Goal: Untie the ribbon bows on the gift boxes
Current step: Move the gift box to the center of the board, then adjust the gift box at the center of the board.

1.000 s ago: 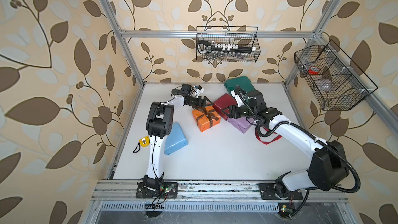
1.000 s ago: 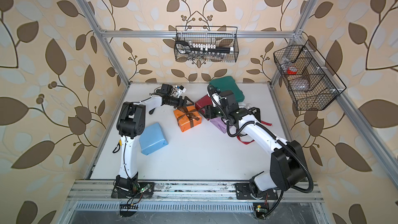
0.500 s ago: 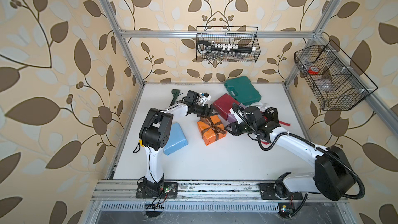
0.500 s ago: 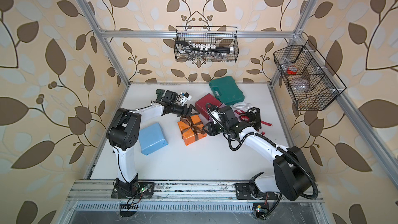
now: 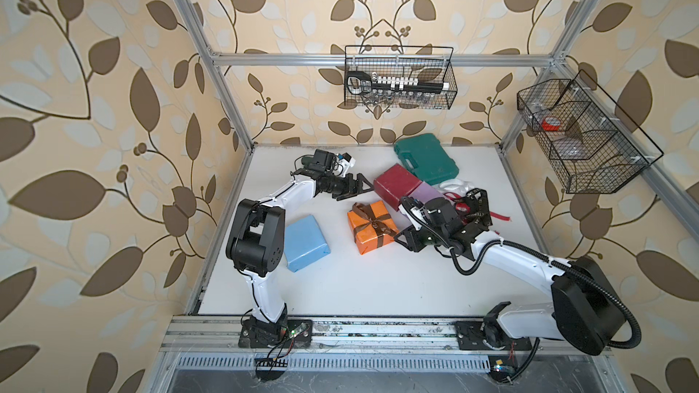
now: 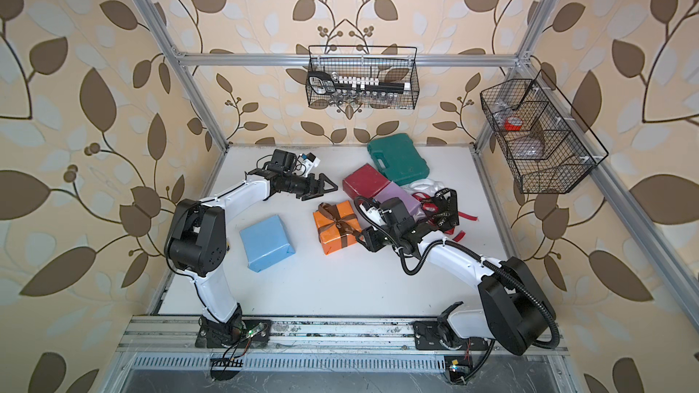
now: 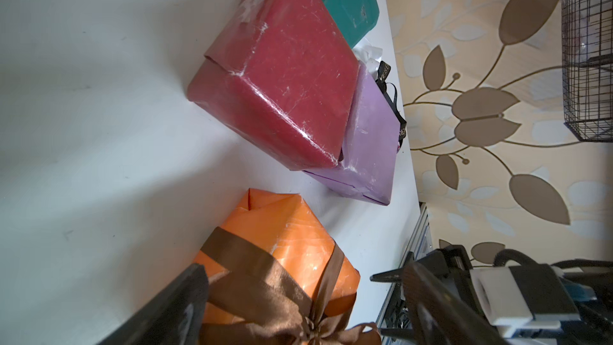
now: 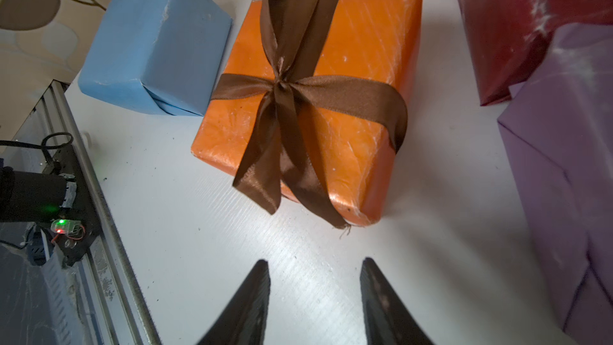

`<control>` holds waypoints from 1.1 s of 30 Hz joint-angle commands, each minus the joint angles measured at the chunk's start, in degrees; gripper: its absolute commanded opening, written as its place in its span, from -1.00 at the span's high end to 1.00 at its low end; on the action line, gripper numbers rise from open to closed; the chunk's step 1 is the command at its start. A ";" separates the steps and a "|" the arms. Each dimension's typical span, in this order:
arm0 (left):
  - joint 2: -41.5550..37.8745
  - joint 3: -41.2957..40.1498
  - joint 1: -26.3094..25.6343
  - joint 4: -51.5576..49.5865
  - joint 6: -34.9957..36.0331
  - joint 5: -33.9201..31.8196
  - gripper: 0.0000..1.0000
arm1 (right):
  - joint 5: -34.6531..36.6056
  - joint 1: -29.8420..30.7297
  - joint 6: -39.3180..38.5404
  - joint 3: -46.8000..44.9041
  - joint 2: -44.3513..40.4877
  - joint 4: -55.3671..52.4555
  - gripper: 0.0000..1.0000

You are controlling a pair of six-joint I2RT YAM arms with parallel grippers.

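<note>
Brown ribbon bow [image 8: 282, 85] sits tied on top of orange box [image 8: 361, 61]. Knot at ctr, one loop toward the far edge, two tails draped over the edge nearest the right wrist cam, and the longer frayed end reaches the table [image 8: 232, 277]. In both top views the orange box lies approx mid-table. Light blue box [image 5: 305, 242] is at its 9 o'clock, w/ a strip of bare white btwn. Dark red box [image 5: 397, 187] is at 1 o'clock, near but apart, w/ lilac box [image 5: 429, 195] pressed against its side. Green case [image 5: 425, 158] is at 1 o'clock by the back wall. Right gripper [image 8: 314, 262] is at the box's 4 o'clock, low over the table, jaws spread w/ nothing btwn, tips short of the box edge and tail ends. Left gripper [image 5: 356, 189] is at 11 o'clock, jaws wide apart and empty, one tip just beside dark red's corner in a top view. Black lettered ribbon [image 5: 477, 204], red ribbon [image 5: 501, 216] and white ribbon [image 5: 454, 185] lie loose at 3 o'clock by the right arm. From the box's 6 o'clock edge to the front rail, the tabletop shows bare.
</note>
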 commanded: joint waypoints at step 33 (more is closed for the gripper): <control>-2.61 -8.26 1.23 2.30 -2.75 -0.22 -0.82 | -6.50 -1.48 9.51 5.80 12.76 8.58 0.67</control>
